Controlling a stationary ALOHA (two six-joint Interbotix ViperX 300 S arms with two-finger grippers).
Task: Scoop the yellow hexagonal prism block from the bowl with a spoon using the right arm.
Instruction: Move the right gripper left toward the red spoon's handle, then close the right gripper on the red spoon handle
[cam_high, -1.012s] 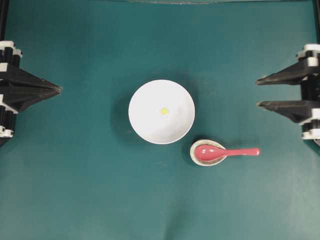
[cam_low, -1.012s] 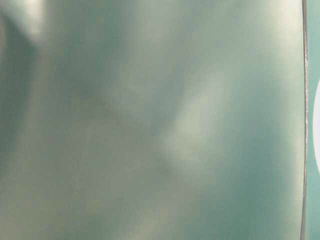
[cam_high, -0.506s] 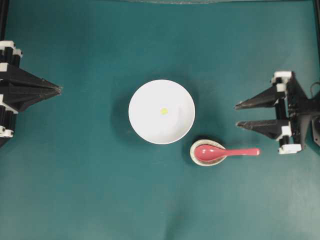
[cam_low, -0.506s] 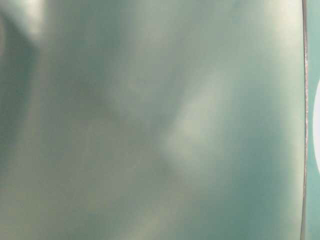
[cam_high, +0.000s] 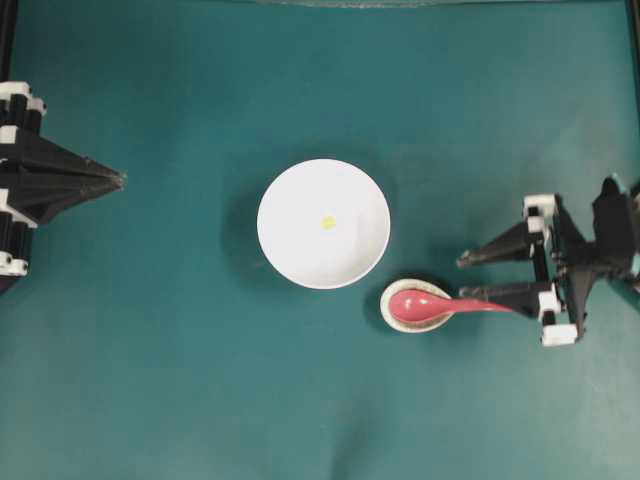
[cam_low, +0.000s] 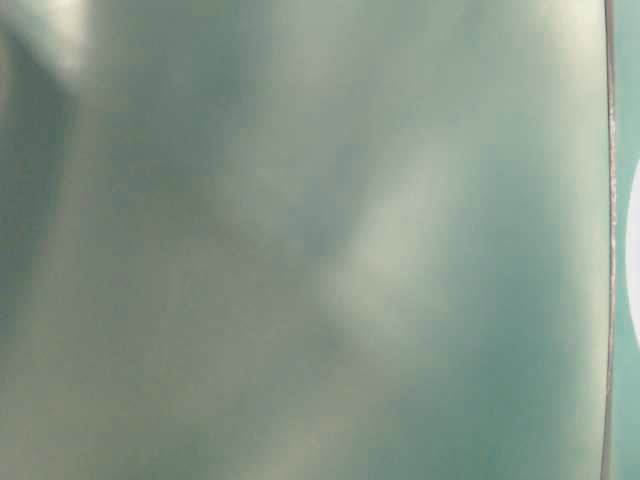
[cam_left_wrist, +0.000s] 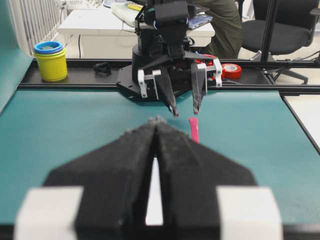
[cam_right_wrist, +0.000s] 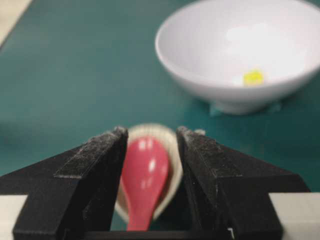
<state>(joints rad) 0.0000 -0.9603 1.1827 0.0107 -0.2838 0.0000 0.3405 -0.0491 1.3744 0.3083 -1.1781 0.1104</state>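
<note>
Overhead exterior view: the bowl (cam_high: 323, 223) sits on the green table (cam_high: 200, 380), and the yellow hexagonal prism block (cam_high: 327, 222) lies inside it, near its middle. Just below and to the right of the bowl rests a small speckled dish (cam_high: 400, 314) that cradles the head of the spoon (cam_high: 430, 305); the spoon's handle runs away from the bowl toward the right gripper (cam_high: 472, 276). That gripper's fingers are spread, one of them lying over the end of the handle, the other farther up, level with the bowl's lower rim. The left gripper (cam_high: 118, 181) is well apart from the bowl on its far side, its fingers pressed together to a point.

Table-level exterior view: almost all is a green blur, with only a white sliver at the right edge.

Left wrist view: the left gripper (cam_left_wrist: 157, 121) fills the foreground, fingers closed against each other. Beyond it the spoon's handle (cam_left_wrist: 193, 129) shows under the parted fingers of the right gripper (cam_left_wrist: 184, 110).

Right wrist view: the right gripper (cam_right_wrist: 149, 135) stands open with the spoon (cam_right_wrist: 143, 175) between its fingers, untouched by either as far as can be seen, its head in the speckled dish (cam_right_wrist: 170, 145). The bowl (cam_right_wrist: 240, 50) lies beyond, the yellow block (cam_right_wrist: 253, 77) on its inner floor.
</note>
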